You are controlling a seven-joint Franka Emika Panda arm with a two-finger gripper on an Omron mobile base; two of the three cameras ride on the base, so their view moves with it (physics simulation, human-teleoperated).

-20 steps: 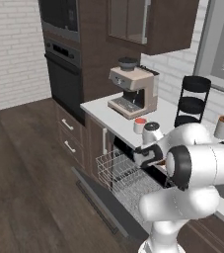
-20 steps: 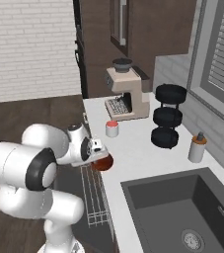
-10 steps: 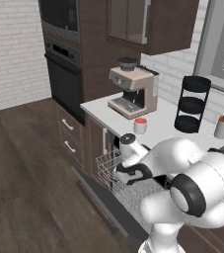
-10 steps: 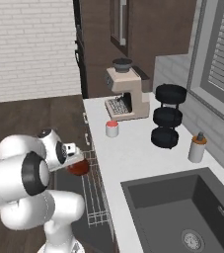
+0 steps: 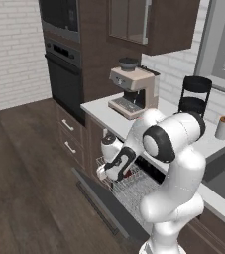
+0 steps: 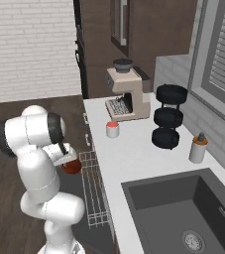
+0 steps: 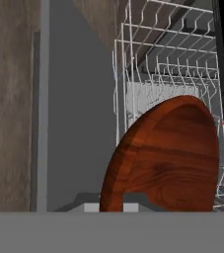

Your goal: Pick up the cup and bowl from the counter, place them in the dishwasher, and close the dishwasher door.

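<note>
Over the pulled-out rack (image 5: 134, 186) of the dishwasher (image 5: 129, 191): gripper (image 5: 115, 171) clamped on the bowl (image 7: 165, 158), jaws nearly together on its rim. Glossy red-brown, held on edge, tilted, hanging above the white wires near the rack's front end. Seen beside the rack's outer edge in the right base view (image 6: 72, 166). Dishwasher door (image 7: 76, 113) dropped flat beneath, dark grey inner face up.

Cup (image 6: 113, 129) upright on the counter (image 6: 134, 158), just in front of the coffee machine (image 6: 126, 96), well apart from the arm. Not yet collected.

Risks, judged: release from this height on edge, likely to roll or bounce off the wires onto the door or floor. Thin rim grip, could slip or swing during lowering. Placement close to the rack's front edge, could tip out. Rack left out, door blocked from closing.
</note>
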